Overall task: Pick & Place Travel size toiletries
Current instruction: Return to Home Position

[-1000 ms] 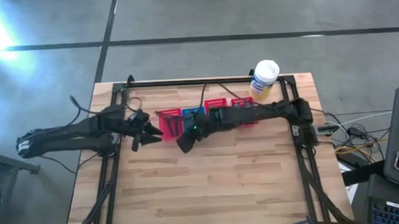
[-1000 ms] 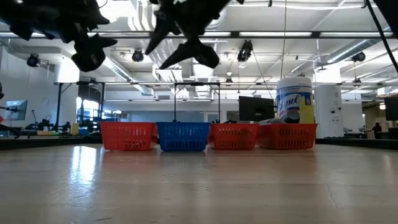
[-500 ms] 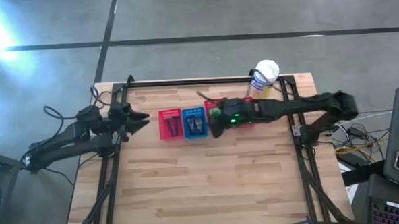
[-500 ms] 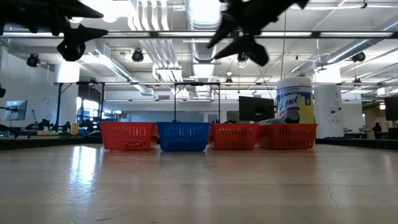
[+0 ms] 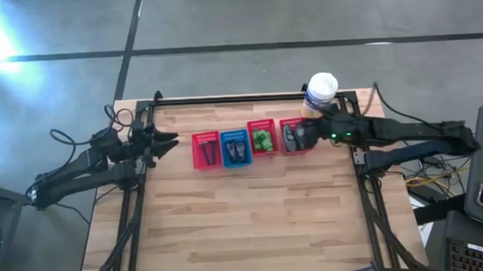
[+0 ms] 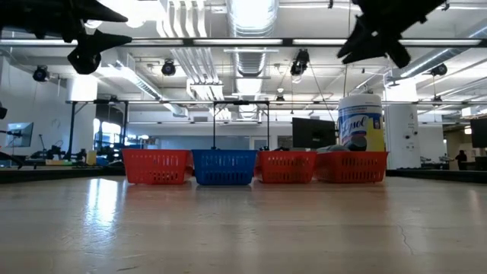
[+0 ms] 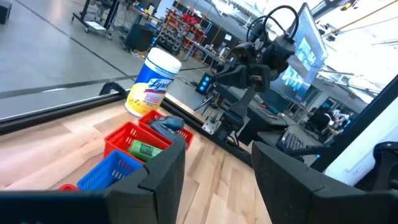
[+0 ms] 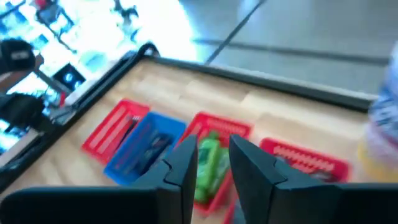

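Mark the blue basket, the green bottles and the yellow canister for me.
blue basket (image 6: pixel 224 169): low view, on its front mesh wall.
green bottles (image 5: pixel 264 140): high view, on the middle of the green cluster.
yellow canister (image 6: pixel 361 123): low view, on its printed label.

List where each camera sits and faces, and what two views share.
High: overhead, straight down on light wooden table; both arms, left pincer, right pincer.
Low: tabletop level, facing red and blue mesh baskets; pincers overhead.
Left wrist: toward baskets, white-lidded yellow canister; own fingers.
Right wrist: onto baskets; own fingers.
Shared by wrists: bright green bottles.
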`<act>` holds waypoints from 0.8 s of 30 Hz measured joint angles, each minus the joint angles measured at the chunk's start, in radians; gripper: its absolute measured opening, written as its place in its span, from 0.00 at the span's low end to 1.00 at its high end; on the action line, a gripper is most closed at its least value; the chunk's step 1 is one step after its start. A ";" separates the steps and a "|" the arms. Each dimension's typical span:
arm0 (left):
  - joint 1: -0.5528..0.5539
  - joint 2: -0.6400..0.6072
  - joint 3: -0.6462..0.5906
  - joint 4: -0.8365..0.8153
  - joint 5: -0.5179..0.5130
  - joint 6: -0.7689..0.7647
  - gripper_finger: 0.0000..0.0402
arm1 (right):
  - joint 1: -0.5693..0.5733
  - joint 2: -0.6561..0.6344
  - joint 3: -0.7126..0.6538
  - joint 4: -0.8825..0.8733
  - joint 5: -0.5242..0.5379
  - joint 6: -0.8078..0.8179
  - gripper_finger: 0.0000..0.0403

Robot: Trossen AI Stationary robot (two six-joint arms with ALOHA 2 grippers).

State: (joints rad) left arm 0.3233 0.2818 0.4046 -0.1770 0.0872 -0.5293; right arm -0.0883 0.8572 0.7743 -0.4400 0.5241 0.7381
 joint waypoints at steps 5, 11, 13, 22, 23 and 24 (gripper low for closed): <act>0.000 0.001 0.000 -0.001 0.000 -0.001 0.47 | 0.000 -0.151 -0.079 0.008 0.025 -0.101 0.18; 0.000 0.000 -0.001 0.000 0.000 -0.002 0.47 | 0.000 -0.243 -0.201 0.002 0.021 -0.109 0.14; -0.001 -0.016 -0.009 -0.005 0.000 -0.003 0.47 | 0.000 -0.258 -0.256 0.016 0.019 -0.032 0.12; -0.102 -0.170 -0.115 -0.004 -0.010 -0.003 0.47 | 0.003 -0.265 -0.580 0.694 -0.105 -0.012 0.12; -0.105 -0.187 -0.131 -0.002 -0.010 -0.002 0.47 | 0.003 -0.267 -0.609 0.751 -0.106 -0.010 0.12; -0.107 -0.205 -0.149 -0.001 -0.010 -0.002 0.47 | 0.003 -0.269 -0.635 0.791 -0.106 -0.003 0.13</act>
State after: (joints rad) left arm 0.2166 0.0773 0.2559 -0.1785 0.0769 -0.5316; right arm -0.0849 0.5881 0.1395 0.3509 0.4178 0.7353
